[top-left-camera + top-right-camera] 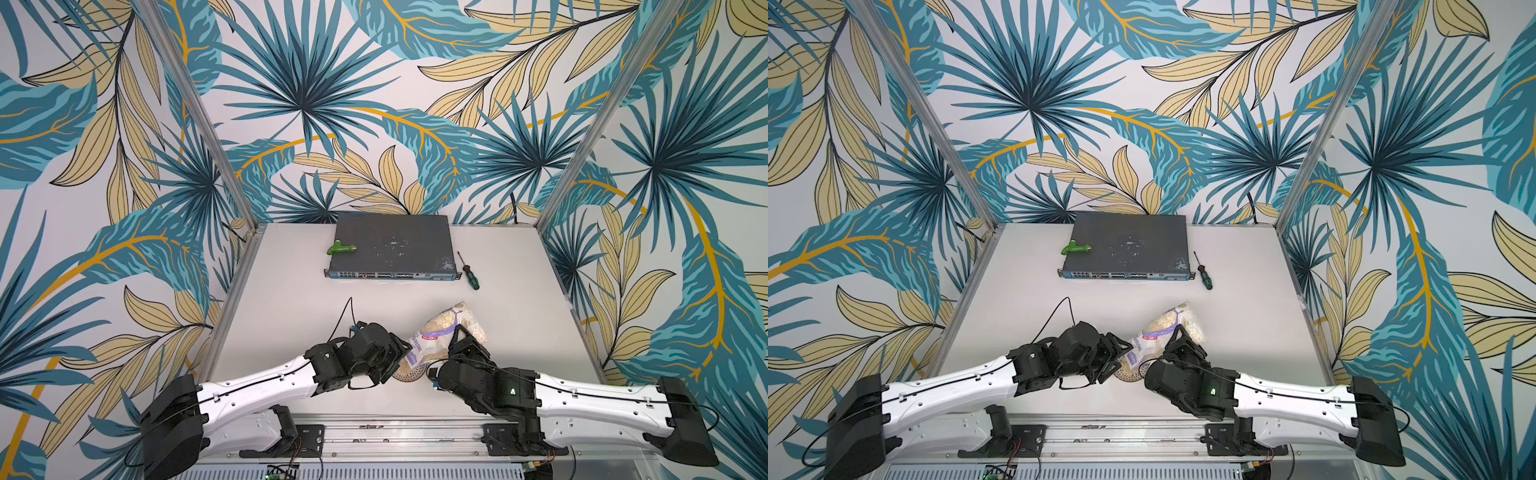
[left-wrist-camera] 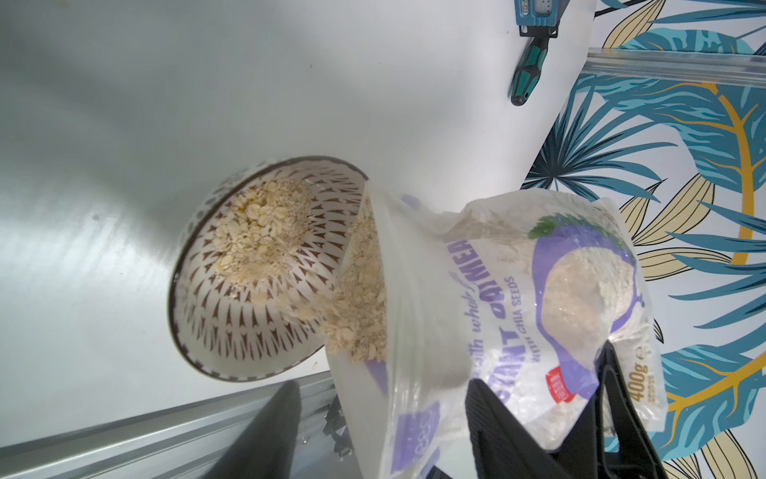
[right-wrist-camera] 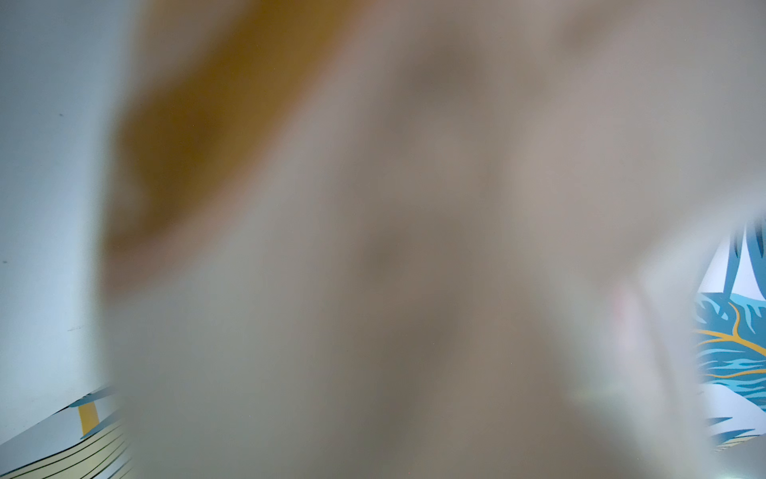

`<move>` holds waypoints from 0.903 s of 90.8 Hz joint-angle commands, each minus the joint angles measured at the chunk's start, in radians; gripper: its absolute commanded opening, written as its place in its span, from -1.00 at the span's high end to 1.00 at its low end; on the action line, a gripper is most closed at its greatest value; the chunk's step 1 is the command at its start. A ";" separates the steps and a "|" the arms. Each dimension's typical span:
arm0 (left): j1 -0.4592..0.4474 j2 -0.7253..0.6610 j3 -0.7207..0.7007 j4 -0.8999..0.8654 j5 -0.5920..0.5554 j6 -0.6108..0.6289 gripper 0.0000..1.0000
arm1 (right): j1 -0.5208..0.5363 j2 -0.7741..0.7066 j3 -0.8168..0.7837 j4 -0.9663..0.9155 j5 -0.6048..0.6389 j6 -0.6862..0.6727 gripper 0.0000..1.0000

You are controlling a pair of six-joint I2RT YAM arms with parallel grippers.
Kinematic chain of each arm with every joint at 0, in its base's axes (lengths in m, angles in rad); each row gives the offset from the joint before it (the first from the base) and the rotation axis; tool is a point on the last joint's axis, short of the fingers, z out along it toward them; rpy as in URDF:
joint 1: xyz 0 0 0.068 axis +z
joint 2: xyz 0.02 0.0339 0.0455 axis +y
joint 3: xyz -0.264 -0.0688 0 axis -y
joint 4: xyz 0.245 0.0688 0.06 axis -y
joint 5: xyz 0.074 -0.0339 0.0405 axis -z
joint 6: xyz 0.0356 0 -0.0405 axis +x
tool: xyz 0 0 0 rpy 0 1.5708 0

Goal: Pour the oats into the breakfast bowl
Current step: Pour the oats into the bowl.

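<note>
We see the right end effector (image 1: 460,337) clamping the tilted oats pouch (image 1: 437,327), its mouth over the flake-filled breakfast bowl (image 2: 215,331). For the left end effector (image 1: 401,358), we cannot tell.

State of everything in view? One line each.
bowl, upright on table, part-filled with oats
pouch, open, tilted, mouth over bowl, oats spilling out
right gripper, shut on pouch
left gripper, at pouch's mouth end, grip unclear
switch, flat at table's rear
screwdriver, lying beside switch
green part, lying on switch
</note>
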 commanded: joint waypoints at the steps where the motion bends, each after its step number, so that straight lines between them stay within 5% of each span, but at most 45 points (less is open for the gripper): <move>1: -0.002 -0.013 -0.018 -0.014 -0.018 0.000 -0.33 | 0.005 -0.009 0.057 0.034 0.112 0.023 1.00; 41: -0.001 0.016 -0.011 0.016 -0.011 -0.004 -0.03 | 0.006 0.006 0.023 0.052 0.109 0.015 1.00; 82: -0.002 0.131 0.046 0.065 0.023 0.018 0.05 | 0.006 0.016 0.030 0.055 0.108 0.006 1.00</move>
